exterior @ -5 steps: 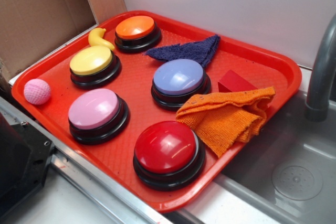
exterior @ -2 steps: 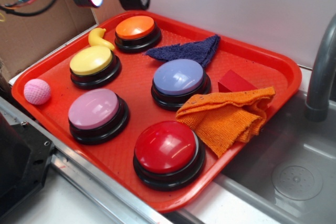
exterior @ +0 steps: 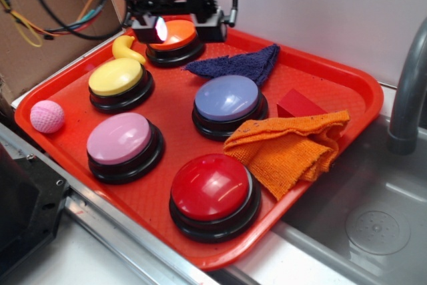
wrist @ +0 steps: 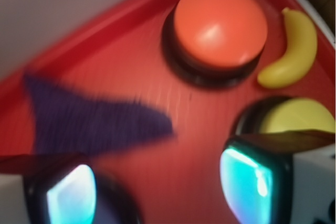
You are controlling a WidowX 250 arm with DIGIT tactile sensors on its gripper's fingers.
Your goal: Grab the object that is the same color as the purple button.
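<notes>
We hover the gripper (exterior: 175, 26), jaws spread and empty, near the purple rag (exterior: 237, 65); soft, light, limp, so pinch its bunched middle.

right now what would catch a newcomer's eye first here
Five big dome buttons fill the red tray: orange, yellow, pink, red, and the purple button in the middle. The gripper hangs over the orange one at the back, left of the dark purple rag.
</notes>
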